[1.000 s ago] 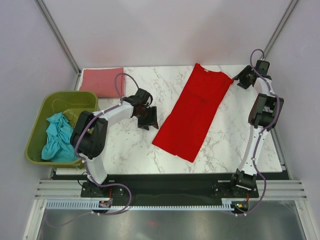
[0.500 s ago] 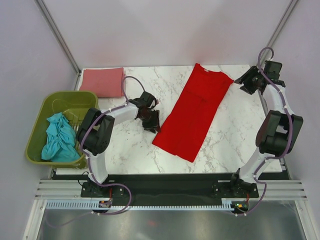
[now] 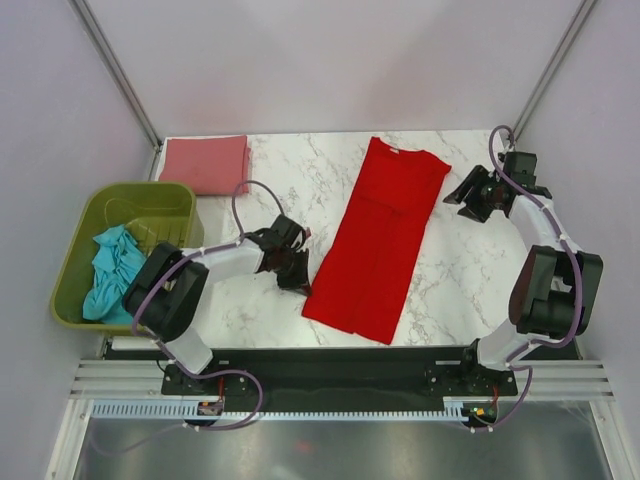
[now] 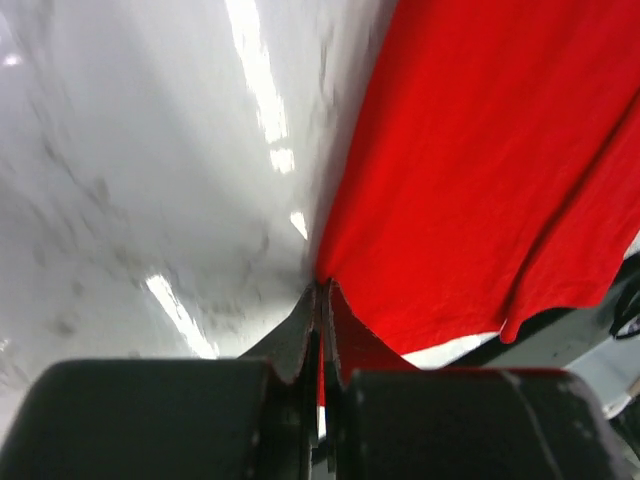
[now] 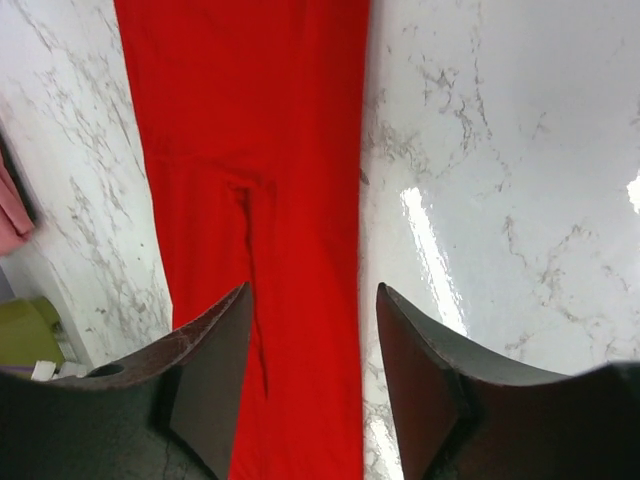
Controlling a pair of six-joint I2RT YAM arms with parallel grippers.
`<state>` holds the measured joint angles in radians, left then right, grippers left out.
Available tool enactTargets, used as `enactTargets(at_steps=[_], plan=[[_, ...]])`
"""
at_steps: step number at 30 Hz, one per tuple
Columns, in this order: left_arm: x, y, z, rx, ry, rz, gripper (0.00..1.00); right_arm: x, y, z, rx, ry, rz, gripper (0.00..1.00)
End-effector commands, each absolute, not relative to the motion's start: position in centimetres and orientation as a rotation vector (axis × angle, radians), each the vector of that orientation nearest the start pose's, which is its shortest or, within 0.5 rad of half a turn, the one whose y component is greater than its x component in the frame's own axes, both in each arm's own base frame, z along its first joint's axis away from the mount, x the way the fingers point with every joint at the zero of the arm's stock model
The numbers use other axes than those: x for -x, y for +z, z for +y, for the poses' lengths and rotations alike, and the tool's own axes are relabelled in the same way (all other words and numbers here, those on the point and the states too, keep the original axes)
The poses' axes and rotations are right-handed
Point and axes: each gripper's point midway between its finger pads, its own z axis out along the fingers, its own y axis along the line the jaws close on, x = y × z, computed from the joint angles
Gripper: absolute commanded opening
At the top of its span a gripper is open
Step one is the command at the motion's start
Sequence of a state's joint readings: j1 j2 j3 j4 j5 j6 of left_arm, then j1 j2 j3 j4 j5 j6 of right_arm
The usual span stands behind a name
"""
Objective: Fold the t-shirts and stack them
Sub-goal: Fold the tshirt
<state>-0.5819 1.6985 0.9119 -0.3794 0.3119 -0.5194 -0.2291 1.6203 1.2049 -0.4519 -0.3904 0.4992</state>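
Note:
The bright red t-shirt (image 3: 375, 240) lies as a long narrow strip on the marble table, neck end far. My left gripper (image 3: 297, 277) sits low at its near-left corner, shut on the red t-shirt's edge (image 4: 480, 170); red cloth shows between the closed jaws of the left gripper (image 4: 322, 300). My right gripper (image 3: 462, 195) hovers open beside the shirt's far-right edge. In the right wrist view the right gripper (image 5: 312, 300) straddles the right edge of the red t-shirt (image 5: 250, 150) from above. A folded dusty pink t-shirt (image 3: 205, 163) rests at the far left corner. The teal t-shirt (image 3: 113, 272) is crumpled in the basket.
The olive-green basket (image 3: 150, 200) stands off the table's left edge, beside my left arm. Bare marble table (image 3: 470, 280) lies right of the red shirt. Grey walls and metal posts close in the back and sides.
My left gripper dropped toward the near edge and closed on the red shirt's near-left corner. The shirt shifted slightly left. My right gripper rose from the shirt's far-right corner and moved toward the near edge.

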Motion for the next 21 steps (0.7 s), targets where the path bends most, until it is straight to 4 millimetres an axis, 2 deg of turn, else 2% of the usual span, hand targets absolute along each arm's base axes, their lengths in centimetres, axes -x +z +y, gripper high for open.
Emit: enactTargets(at_steps=[1, 2, 3, 4, 6, 7, 12, 14, 15, 16, 21], plan=[[-19.4, 0.3, -22.5, -0.062, -0.636, 2.933, 0.02, -40.9, 13.2, -0.5, -0.625, 0.547, 2.344, 0.62], [-18.5, 0.1, -22.2, -0.080, -0.634, 2.941, 0.02, -41.5, 13.2, -0.1, -0.580, 0.549, 2.336, 0.63], [-17.9, 0.5, -22.0, -0.092, -0.645, 2.928, 0.02, -41.9, 12.3, 0.2, -0.568, 0.556, 2.352, 0.64], [-16.5, -0.3, -21.1, -0.094, -0.625, 2.958, 0.02, -42.3, 12.0, 0.4, -0.549, 0.564, 2.355, 0.64], [-15.7, -0.3, -20.7, -0.104, -0.628, 2.954, 0.02, -43.5, 11.3, 0.8, -0.499, 0.588, 2.351, 0.64], [-15.6, 0.1, -20.6, -0.105, -0.641, 2.936, 0.02, -44.2, 10.3, 0.9, -0.487, 0.601, 2.363, 0.64], [-17.1, 3.0, -21.7, -0.123, -0.718, 2.823, 0.02, -48.1, 7.5, 1.4, -0.440, 0.697, 2.379, 0.61], [-18.1, 4.5, -22.5, -0.131, -0.749, 2.773, 0.02, -49.2, 7.0, 2.0, -0.422, 0.740, 2.379, 0.61], [-18.5, 5.0, -22.8, -0.134, -0.759, 2.757, 0.02, -50.4, 6.8, 1.9, -0.415, 0.741, 2.372, 0.61], [-19.5, 6.4, -23.7, -0.003, -0.805, 2.726, 0.47, -50.9, 6.7, 1.9, -0.409, 0.744, 2.370, 0.61], [-21.6, 8.8, -23.3, -0.027, -0.722, 2.645, 0.52, -54.1, 6.4, 1.6, -0.404, 0.751, 2.342, 0.60]])
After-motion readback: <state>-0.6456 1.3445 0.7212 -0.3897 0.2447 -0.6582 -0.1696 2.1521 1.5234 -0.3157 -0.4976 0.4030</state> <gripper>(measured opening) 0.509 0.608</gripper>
